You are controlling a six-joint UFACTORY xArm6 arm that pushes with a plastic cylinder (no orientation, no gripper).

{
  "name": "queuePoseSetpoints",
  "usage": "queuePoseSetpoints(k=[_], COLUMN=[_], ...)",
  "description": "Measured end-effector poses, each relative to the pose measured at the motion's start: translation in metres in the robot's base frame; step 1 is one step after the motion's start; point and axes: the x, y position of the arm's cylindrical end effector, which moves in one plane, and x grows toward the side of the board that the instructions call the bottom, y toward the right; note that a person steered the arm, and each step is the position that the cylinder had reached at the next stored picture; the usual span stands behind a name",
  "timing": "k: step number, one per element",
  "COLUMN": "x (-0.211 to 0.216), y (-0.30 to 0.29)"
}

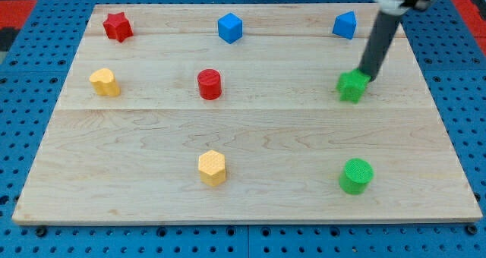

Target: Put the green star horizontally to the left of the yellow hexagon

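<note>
The green star (351, 86) lies at the view's right, a little above the board's middle height. The yellow hexagon (213, 168) lies low on the board, near the centre, far down-left of the star. My tip (367, 77) touches the star's upper right edge; the dark rod rises from there toward the view's top right.
On the wooden board (243, 205): a red star (118, 26) at top left, a blue cube (230, 27) at top centre, a blue block (345, 24) at top right, a yellow block (105, 82) at left, a red cylinder (209, 84) at centre, a green cylinder (356, 175) at bottom right.
</note>
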Motion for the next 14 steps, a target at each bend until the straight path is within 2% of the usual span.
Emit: queuePoseSetpoints(k=[1, 2, 3, 4, 6, 7, 8, 9, 10, 11, 13, 14], x=[0.024, 0.046, 0.060, 0.074, 0.077, 0.096, 0.112, 0.105, 0.076, 0.050, 0.104, 0.073], y=[-0.084, -0.027, -0.018, -0.107, -0.271, -0.266, -0.306, -0.315, -0.308, -0.334, -0.365, -0.361])
